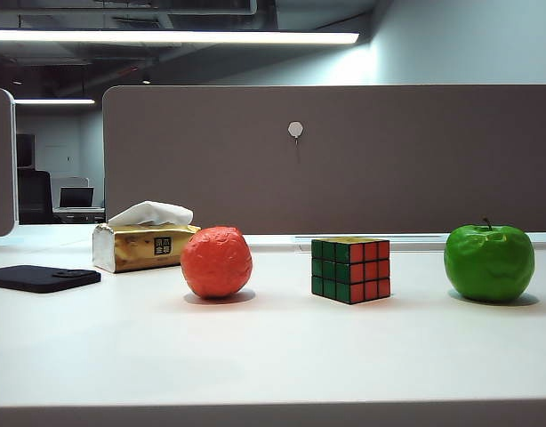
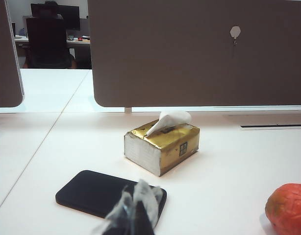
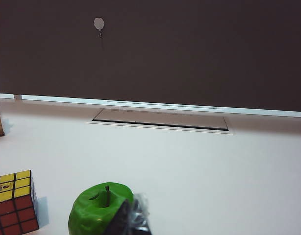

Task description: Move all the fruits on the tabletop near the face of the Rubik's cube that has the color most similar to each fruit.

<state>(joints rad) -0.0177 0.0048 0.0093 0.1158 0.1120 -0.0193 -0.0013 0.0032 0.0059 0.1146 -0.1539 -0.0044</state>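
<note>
Fruits flank the cube, both grippers clear

Orange (image 1: 216, 261) sits left of the cube (image 1: 350, 269), on its green side; apple (image 1: 489, 261) sits well right, past the red face, all on the white tabletop (image 1: 273, 356). Your left gripper (image 2: 133, 215) is held well back from the black phone (image 2: 91, 191) and the tissue box (image 2: 163, 146), fingers looking pressed together. Your right gripper (image 3: 131, 220) is held well back from the apple; its jaws are shut
</note>
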